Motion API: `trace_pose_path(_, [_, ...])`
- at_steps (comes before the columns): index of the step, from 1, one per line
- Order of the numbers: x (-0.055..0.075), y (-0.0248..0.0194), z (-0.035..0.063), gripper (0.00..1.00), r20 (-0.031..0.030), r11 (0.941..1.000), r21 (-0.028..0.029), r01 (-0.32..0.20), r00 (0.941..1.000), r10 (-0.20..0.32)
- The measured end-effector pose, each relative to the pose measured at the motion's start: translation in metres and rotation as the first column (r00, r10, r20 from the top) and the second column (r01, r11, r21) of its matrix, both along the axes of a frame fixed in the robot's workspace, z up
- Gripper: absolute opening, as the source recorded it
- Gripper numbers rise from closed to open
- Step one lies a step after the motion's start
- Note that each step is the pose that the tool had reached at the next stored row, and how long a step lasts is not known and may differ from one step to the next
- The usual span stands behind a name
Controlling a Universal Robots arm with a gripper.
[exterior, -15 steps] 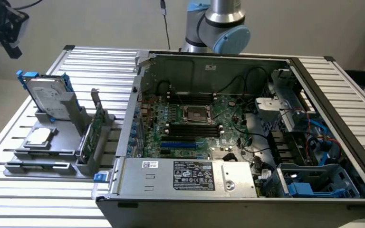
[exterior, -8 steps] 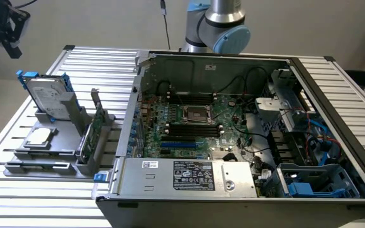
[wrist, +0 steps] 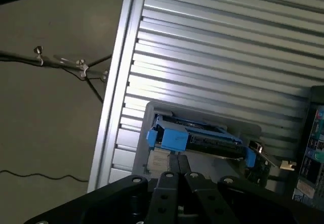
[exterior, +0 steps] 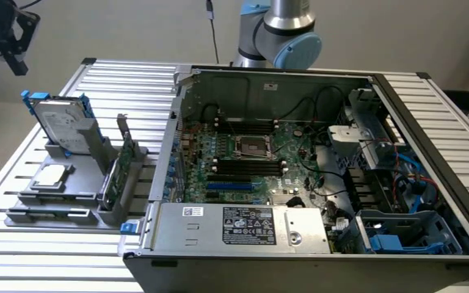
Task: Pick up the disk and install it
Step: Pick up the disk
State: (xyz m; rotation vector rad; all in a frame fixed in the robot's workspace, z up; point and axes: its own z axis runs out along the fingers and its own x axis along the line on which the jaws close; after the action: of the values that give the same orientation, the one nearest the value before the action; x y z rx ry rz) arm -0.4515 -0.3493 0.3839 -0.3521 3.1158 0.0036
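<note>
Well below the gripper (wrist: 178, 159), the disk (exterior: 60, 124) upright in its holder (exterior: 96, 146).

You have the open computer case (exterior: 300, 165) on the ribbed worktop (exterior: 47, 256). Inside the case, against its wall nearest the camera, is a silver power supply (exterior: 234, 229). The processor socket (exterior: 249, 146) is mid-board. To the exterior view's left of the case stands a grey fixture (exterior: 71, 198), carrying a square silver chip (exterior: 49, 176) and an upright green card (exterior: 110, 183).

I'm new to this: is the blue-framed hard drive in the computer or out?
Out. The disk stands on edge in the grey rack beside the open computer case, at the exterior view's left.
</note>
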Motion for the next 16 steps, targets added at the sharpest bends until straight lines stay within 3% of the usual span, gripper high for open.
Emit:
trace_pose_path(4, [0.0000,0.0000,-0.0005,0.11,-0.0001,0.9973,0.0000,-0.073,0.9973,0.073])
trace_pose_path(8, [0.0000,0.0000,-0.0011,0.11,0.0000,0.9894,0.0000,-0.145,0.9894,0.145])
trace_pose_path(12, [0.0000,0.0000,-0.0016,0.11,0.0000,0.9763,0.0000,-0.216,0.9763,0.216])
trace_pose_path(16, [0.0000,0.0000,-0.0019,0.11,0.0000,0.9578,0.0000,-0.287,0.9578,0.287])
